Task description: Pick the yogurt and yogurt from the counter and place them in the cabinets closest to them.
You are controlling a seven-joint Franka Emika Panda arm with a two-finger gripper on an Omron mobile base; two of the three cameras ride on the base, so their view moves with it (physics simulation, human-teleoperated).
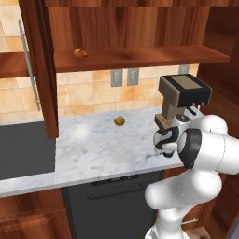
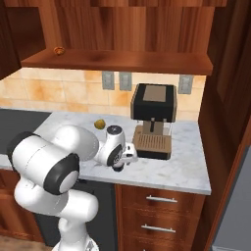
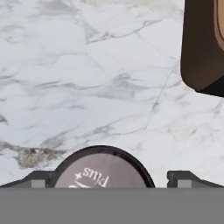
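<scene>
**Yogurt, 1 cup under the claw, pick not yet made**

Yogurt [image 3: 101,168]: 1 cup, dark rim and pale grey lid with print, bottom centre of the hand view, between the 2 finger tips [image 3: 37,180]. It sits on the counter [image 3: 87,87]. The gripper [image 3: 107,181] stands wide open around it, nothing held.

Step, as I judge it: the approach to the 1st grasp. Next I would lower a little, close on the cup, then lift it toward the cabinet shelf [image 1: 140,57] in the upper part of the left base view.

Nearby items:
- Coffee machine [image 2: 153,120], centre of the right base view, just beside the hand; its dark corner fills the hand view's upper right. I count it as the main obstacle on the lift.
- Yellow-brown ball [image 1: 119,121], mid-frame on the counter, well apart.
- Small brown item [image 1: 80,52] on the shelf, upper left.
- Open cabinet door [image 1: 44,70], left edge.
</scene>
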